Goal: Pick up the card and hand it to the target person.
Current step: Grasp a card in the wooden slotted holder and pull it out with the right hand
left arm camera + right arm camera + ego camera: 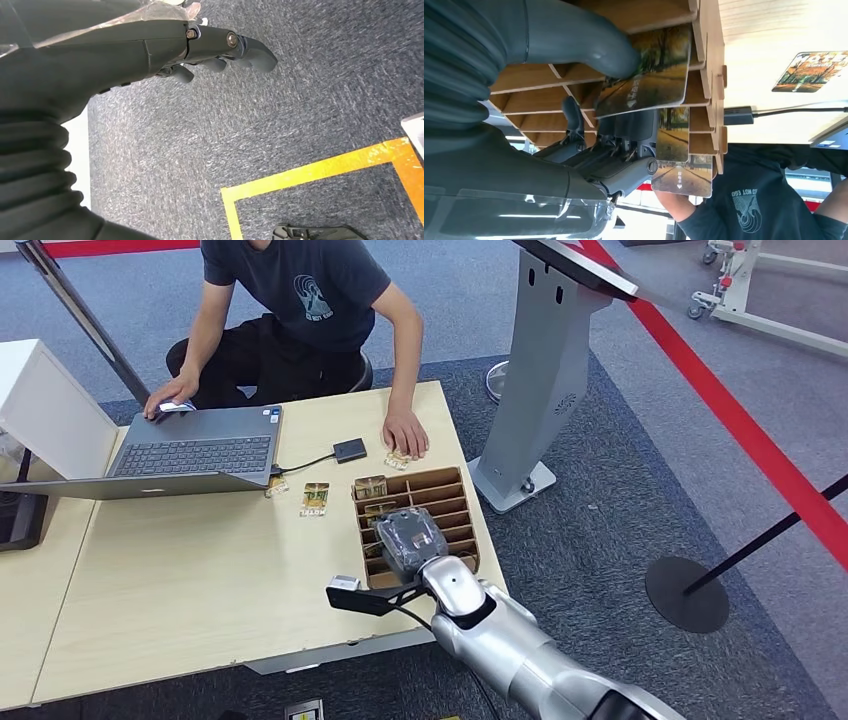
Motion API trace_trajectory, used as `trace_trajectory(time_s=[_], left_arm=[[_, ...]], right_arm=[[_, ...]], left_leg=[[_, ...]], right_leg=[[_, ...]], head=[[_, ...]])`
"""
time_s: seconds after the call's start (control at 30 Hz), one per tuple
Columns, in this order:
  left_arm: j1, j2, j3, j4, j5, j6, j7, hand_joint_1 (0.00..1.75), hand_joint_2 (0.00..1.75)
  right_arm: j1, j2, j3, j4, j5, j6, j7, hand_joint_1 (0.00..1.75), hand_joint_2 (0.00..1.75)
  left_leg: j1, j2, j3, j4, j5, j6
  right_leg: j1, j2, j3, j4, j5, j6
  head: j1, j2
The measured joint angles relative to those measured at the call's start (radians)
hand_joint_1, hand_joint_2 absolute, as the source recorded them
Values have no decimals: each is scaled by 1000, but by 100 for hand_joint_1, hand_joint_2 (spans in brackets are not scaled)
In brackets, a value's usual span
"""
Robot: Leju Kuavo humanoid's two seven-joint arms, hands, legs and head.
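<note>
A wooden slotted card box [462, 525] stands near the table's right edge with several picture cards upright in it. My right hand [408, 540] is down over the box. In the right wrist view, my right hand [589, 150] pinches one autumn-scene card [649, 75] between the thumb [589, 45] and the fingers behind it, and the card sits tilted among the dividers [709, 60]. Two more cards [672, 132] stand beside it. A person [300, 290] sits across the table with one hand [405, 435] flat on it. My left hand [220, 50] hangs over grey carpet, holding nothing.
An open laptop [195, 455] with a cabled black adapter [349, 449] lies at the far left. Loose cards [315, 498] lie beside the box. A grey kiosk stand [545, 370] rises right of the table, and a stanchion base [686, 593] sits further right.
</note>
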Motion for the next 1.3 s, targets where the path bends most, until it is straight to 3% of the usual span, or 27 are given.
trace_trajectory(time_s=[0.07,0.17,0.7,1.0,1.3], left_arm=[[0,0,0,0,1,0,-5,0,175],[0,0,-1,0,3,0,-6,0,175],[0,0,-2,0,15,-9,-25,0,175],[0,0,-5,0,13,-1,-20,0,175],[0,0,-8,0,19,-2,-20,0,175]], right_arm=[[-2,0,0,1,-1,-2,0,173,175],[-3,-1,-1,1,-3,-2,-1,175,175],[-5,-2,-1,1,-26,-2,-1,175,175],[-6,-3,-19,-5,-102,11,-31,175,175],[-49,-52,-77,-142,-193,56,-15,175,175]], left_leg=[[0,0,0,0,0,0],[0,0,0,0,0,0],[0,0,0,0,0,0],[0,0,0,0,0,0],[0,0,0,0,0,0]], right_leg=[[0,0,0,0,0,0],[0,0,0,0,0,0],[0,0,0,0,0,0],[0,0,0,0,0,0],[0,0,-1,0,0,0]], head=[[0,0],[0,0],[0,0],[0,0],[0,0]])
